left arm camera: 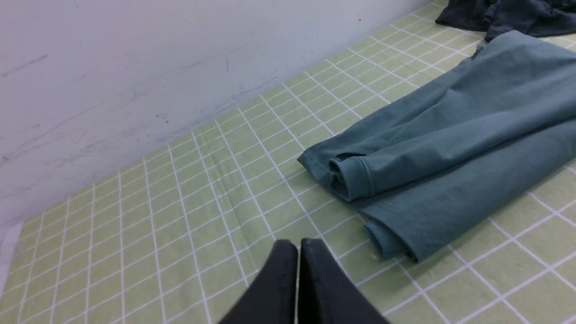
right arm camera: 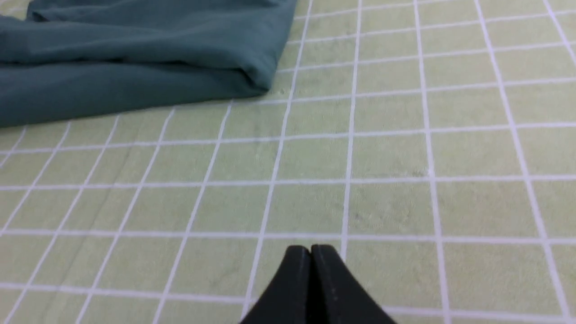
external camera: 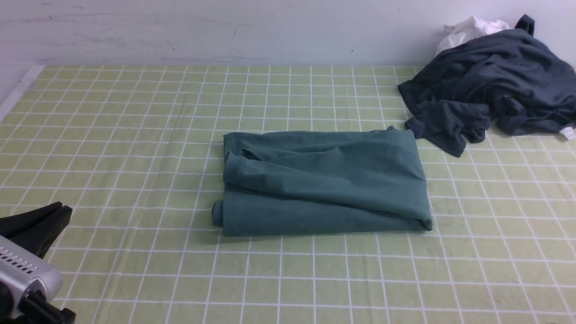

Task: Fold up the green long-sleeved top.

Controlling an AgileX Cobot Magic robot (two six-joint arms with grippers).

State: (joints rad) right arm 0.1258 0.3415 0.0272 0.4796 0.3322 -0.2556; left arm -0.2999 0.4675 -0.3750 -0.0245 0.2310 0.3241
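Left fingers [left arm camera: 294, 256], nearest the camera, are pressed together, empty; beyond them the green top [external camera: 324, 180] lies part-folded mid-surface, its loose cuff likely to slip out if the pile is dragged; its underlayers are hidden; right fingers [right arm camera: 310, 256] are closed, empty, their arm outside the front view; the dark garment [external camera: 486, 81] is cut off
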